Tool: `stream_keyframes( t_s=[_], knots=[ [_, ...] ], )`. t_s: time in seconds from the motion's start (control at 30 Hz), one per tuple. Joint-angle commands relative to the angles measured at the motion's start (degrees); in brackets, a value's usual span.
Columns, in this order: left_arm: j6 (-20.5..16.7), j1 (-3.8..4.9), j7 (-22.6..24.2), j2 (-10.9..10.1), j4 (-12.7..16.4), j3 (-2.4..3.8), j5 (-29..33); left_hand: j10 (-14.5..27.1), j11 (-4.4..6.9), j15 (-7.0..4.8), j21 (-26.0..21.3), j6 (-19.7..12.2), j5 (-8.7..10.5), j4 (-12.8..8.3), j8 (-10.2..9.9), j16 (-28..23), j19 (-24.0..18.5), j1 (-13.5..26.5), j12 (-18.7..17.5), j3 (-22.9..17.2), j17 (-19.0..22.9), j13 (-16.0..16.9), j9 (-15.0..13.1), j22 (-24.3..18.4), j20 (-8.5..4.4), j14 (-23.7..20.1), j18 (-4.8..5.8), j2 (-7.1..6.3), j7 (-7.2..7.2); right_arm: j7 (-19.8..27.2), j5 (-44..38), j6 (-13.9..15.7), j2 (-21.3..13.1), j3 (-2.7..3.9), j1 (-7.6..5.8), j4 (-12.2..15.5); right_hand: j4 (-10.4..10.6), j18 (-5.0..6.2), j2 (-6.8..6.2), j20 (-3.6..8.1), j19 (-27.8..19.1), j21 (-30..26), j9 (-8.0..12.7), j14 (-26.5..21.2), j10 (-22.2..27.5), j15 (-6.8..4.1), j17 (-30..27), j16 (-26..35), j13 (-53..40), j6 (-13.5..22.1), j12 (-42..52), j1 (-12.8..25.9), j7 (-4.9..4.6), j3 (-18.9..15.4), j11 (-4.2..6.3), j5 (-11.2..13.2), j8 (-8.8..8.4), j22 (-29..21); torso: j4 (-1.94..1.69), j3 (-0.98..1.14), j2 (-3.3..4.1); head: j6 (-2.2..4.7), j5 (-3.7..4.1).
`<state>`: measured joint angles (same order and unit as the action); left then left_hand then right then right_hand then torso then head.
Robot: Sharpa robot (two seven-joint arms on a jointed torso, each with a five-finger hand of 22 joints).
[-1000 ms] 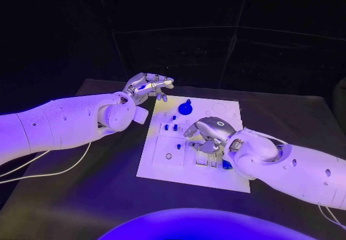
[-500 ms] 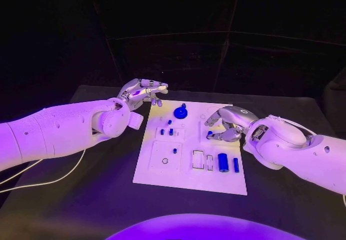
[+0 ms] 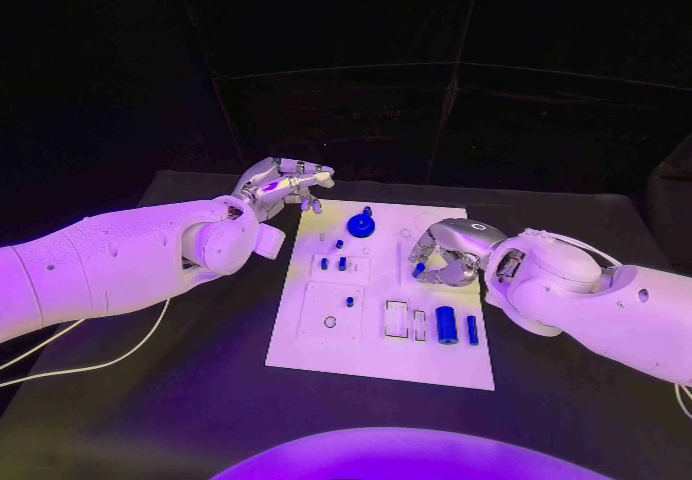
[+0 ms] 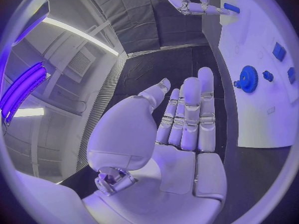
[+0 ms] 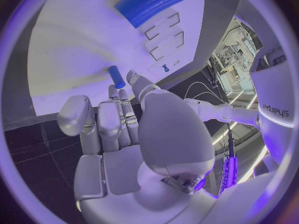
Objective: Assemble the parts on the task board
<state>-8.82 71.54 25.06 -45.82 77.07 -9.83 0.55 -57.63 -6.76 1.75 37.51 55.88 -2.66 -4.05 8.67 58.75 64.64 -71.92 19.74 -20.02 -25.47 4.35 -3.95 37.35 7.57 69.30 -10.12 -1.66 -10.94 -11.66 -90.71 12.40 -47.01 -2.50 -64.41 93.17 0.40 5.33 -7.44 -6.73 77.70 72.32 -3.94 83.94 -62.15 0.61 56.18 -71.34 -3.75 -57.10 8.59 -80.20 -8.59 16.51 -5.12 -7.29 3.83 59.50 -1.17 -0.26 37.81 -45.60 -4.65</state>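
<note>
L arm: white, comes in from the left edge of head view, reaching toward far-left corner of the board.
L hand (image 3: 283,182): off the board's far-left corner, over the black table (image 3: 173,400). Fingers out straight & side by side in L wrist view (image 4: 187,114); nothing in it, open.
Task board (image 3: 325,345): white plate, mid-table, long side running away from robot.
Gear (image 3: 362,226): blue toothed wheel w/ a knob, near board's far edge, just beside L hand's fingertips but apart from them. Also in L wrist view (image 4: 248,78).
Small pegs (image 3: 333,263): several short blue pieces standing in the board's left-centre area; 1 more lower, by a recess (image 3: 349,300).
Round hole (image 3: 330,322): in board's near-left part.
Rect slots (image 3: 397,319): 2 outlined cut-outs, near-centre.
Blue bars (image 3: 447,324): 2 upright-lying pieces side by side, right of the slots, near board's right edge.
R hand (image 3: 446,252): over board's right-centre, fingers curled down. Blue cylinder (image 3: 420,269) at the fingertips, not pinched; R wrist view shows it (image 5: 116,76) at the fingertips on the white board.
R arm: white, enters from right edge, forearm over table beside the board.
</note>
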Motion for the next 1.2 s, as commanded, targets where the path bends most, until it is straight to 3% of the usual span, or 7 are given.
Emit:
stream_keyframes(
  t_s=[0.03,0.07,0.17,0.77,0.93,1.0,1.2],
  knots=[
    [0.66,0.08,0.06,0.08,-0.03,0.05,0.16,0.43,-0.12,0.17,-0.27,-0.39,-0.12,-0.49,0.23,-0.2,0.13,-0.32,0.32,0.07,0.12,-0.04,-0.02,-0.07,0.12,-0.42,-0.35,-0.11,-0.19,-0.76,-0.58,-2.27,0.35,0.04,-0.12,-0.37,0.14,0.72,0.96,0.4,0.24,0.05,-0.1,0.77,-1.0,-0.48,0.18,-0.15,0.11,-0.84,0.39,-0.09,0.15,0.84,0.05,0.75,0.49,0.15,0.05,-0.03,0.04,-0.07,-0.11],
    [0.68,0.08,0.04,0.09,-0.04,0.05,0.16,0.43,-0.12,0.17,-0.27,-0.39,-0.12,-0.49,0.23,-0.2,0.13,-0.32,0.32,0.07,0.12,-0.04,-0.02,-0.07,0.12,-0.42,-0.35,-0.11,-0.19,-0.9,-0.66,-2.55,0.53,0.03,-0.12,-0.64,0.1,0.66,2.07,0.52,0.44,0.25,-0.17,0.9,-2.46,-0.69,0.39,-0.36,0.11,-1.76,0.71,-0.73,0.18,2.29,0.24,2.61,0.74,0.44,0.03,-0.02,0.02,-0.14,-0.1],
    [0.7,0.08,0.02,0.1,-0.06,0.05,0.16,0.43,-0.12,0.17,-0.27,-0.39,-0.12,-0.49,0.23,-0.2,0.13,-0.32,0.32,0.07,0.12,-0.04,-0.02,-0.07,0.12,-0.42,-0.35,-0.11,-0.19,-1.18,-1.12,-2.89,0.78,0.03,-0.11,-1.1,-0.02,0.6,2.56,0.69,0.65,0.46,-0.17,1.0,-3.56,-0.74,0.57,-0.57,0.17,-2.58,0.58,-1.11,0.18,3.9,0.46,3.5,0.83,0.75,0.01,-0.02,0.0,-0.25,-0.11],
    [0.78,0.08,-0.35,0.09,-0.1,0.04,0.16,0.48,-0.17,0.2,-0.33,-0.42,-0.12,-0.39,0.29,-0.18,0.15,-0.16,0.42,0.23,0.19,-0.05,-0.02,-0.13,0.14,-0.45,-0.33,-0.09,-0.24,-0.97,-3.22,-2.76,1.83,0.02,-0.1,-2.7,-0.56,0.54,1.52,0.98,0.9,0.69,-0.2,1.06,-6.25,-1.07,0.67,-0.96,0.08,-5.35,-0.57,-0.6,0.51,8.09,0.9,3.64,0.99,1.04,0.06,-0.01,0.02,-0.33,-0.09],
    [0.87,0.08,-0.35,0.09,-0.04,0.04,0.16,0.52,-0.19,0.22,-0.37,-0.44,-0.12,-0.33,0.3,-0.17,0.16,-0.08,0.46,0.29,0.21,-0.05,-0.02,-0.16,0.15,-0.46,-0.33,-0.05,-0.25,0.39,-3.27,-0.12,1.86,0.02,-0.09,-2.47,-0.39,0.39,2.24,1.59,1.36,1.3,-0.62,1.19,-9.19,-1.81,1.26,-1.43,-0.18,-8.43,-0.25,-0.05,1.33,8.99,1.82,3.89,2.09,1.99,0.12,-0.08,0.0,-0.44,-0.04],
    [0.88,0.08,-0.36,0.08,-0.04,0.04,0.16,0.52,-0.19,0.22,-0.37,-0.44,-0.12,-0.33,0.3,-0.17,0.16,-0.08,0.46,0.29,0.21,-0.05,-0.02,-0.16,0.15,-0.46,-0.33,-0.05,-0.25,0.64,-3.26,0.9,1.78,0.02,-0.08,-2.37,-0.31,0.35,2.36,1.75,1.46,1.42,-0.67,1.21,-9.67,-1.97,1.37,-1.53,-0.2,-8.87,-0.31,0.15,1.45,9.07,1.97,3.98,2.2,2.16,0.05,0.02,-0.01,-0.45,-0.1],
    [1.08,0.08,-0.52,-0.05,0.01,0.04,0.16,0.54,-0.19,0.23,-0.39,-0.46,-0.12,-0.31,0.32,-0.17,0.16,-0.05,0.49,0.33,0.23,-0.05,-0.02,-0.17,0.16,-0.47,-0.32,-0.02,-0.26,1.08,-2.96,3.77,1.18,0.02,-0.08,-1.81,-0.16,0.33,2.67,1.98,1.52,1.49,-0.71,1.2,-10.24,-2.16,1.4,-1.59,-0.2,-9.43,-0.5,0.4,1.59,9.23,2.13,4.03,2.29,2.24,0.05,-0.07,-0.1,-0.48,0.03]
  ],
)
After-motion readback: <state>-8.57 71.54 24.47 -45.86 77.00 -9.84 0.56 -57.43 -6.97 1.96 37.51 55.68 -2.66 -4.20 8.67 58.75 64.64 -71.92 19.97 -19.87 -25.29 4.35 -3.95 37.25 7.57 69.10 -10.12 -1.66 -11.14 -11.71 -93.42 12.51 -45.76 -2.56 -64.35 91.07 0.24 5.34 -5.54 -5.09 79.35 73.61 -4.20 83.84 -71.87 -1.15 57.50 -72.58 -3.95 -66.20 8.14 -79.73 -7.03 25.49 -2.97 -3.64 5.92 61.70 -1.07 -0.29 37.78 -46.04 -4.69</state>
